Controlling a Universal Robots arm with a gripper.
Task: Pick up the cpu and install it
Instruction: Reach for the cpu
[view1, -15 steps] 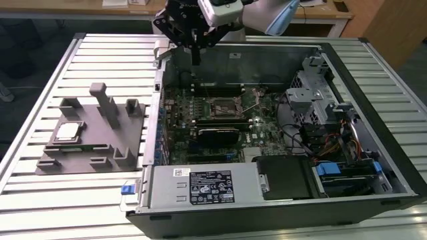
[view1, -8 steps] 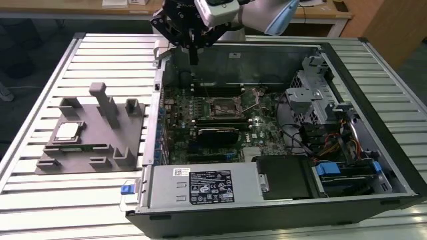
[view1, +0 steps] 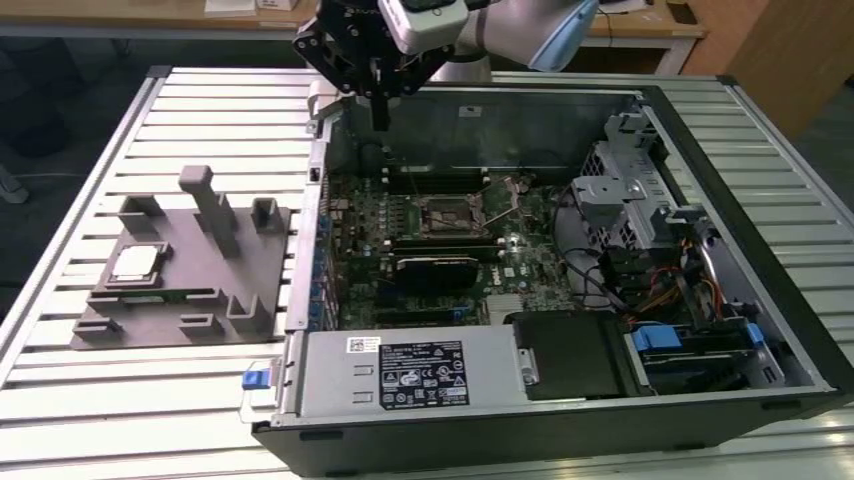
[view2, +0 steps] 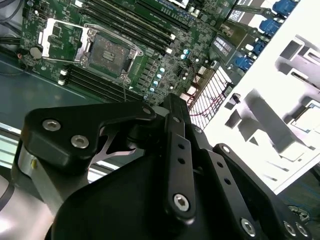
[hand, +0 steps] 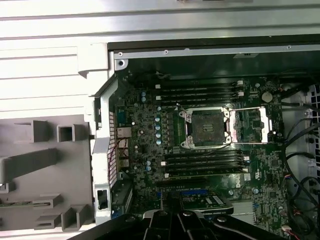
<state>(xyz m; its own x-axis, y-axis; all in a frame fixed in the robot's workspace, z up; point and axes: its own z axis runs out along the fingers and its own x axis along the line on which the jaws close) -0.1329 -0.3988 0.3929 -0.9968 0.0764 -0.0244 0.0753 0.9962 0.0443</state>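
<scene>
Evidently step 1, the pickup, is not yet begun: the gripper (view1: 380, 122) hangs over the computer case's (view1: 561, 400) rear wall, its claw pressed together on nothing, well apart from the cpu (view1: 136, 262) on the gray fixture (view1: 187, 300). Grasping probably calls for spreading the claw above the chip.

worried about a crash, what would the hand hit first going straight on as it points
The hand would probably meet the motherboard at its edge by the case wall, not the socket; the cpu lies on the fixture. Depth is unclear.
</scene>
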